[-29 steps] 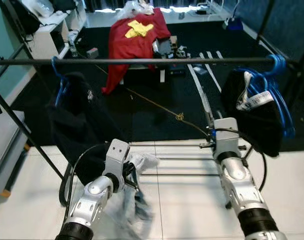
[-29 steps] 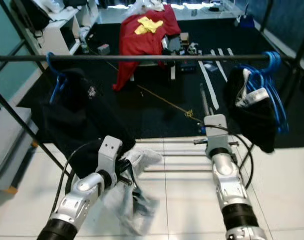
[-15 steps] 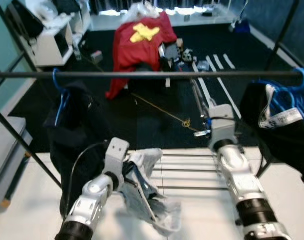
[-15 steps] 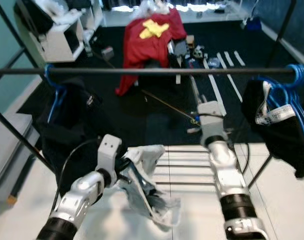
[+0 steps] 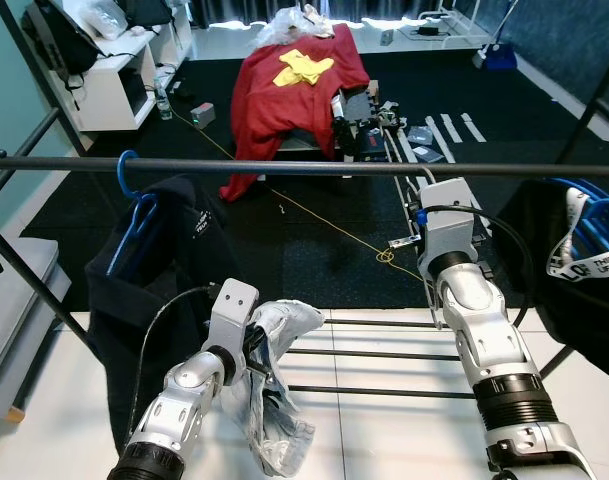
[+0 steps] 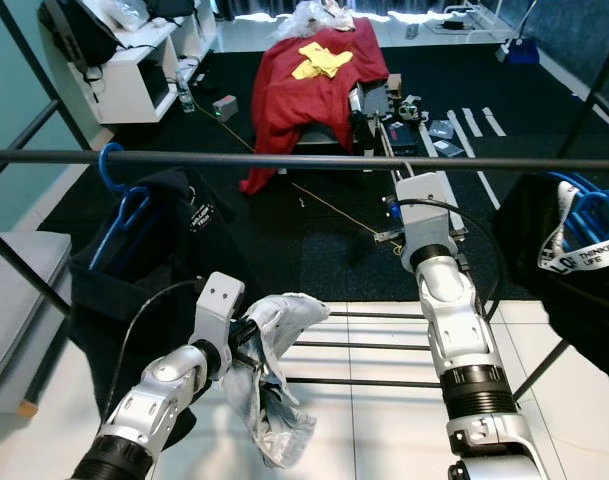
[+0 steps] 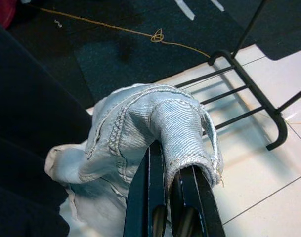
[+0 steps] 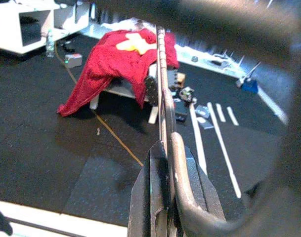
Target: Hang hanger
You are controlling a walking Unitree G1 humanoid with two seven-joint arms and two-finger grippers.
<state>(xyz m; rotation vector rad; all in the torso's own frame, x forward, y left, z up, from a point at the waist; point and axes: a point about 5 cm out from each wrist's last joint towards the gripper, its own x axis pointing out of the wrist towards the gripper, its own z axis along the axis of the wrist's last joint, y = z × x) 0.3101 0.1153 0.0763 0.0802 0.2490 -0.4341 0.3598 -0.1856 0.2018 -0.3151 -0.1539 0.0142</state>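
Fingers (image 7: pixel 160 182) of the left gripper (image 7: pixel 171 193) pinch a bunched denim garment (image 5: pixel 274 400) low over the white floor (image 5: pixel 384 430), beside a black garment (image 5: pixel 149 270) on a blue hanger (image 5: pixel 134 200); right gripper (image 8: pixel 167 168) fingers close on a thin hanger hook (image 8: pixel 165 113) just under the rail (image 5: pixel 284 167); red cloth (image 5: pixel 289 85) lies beyond.
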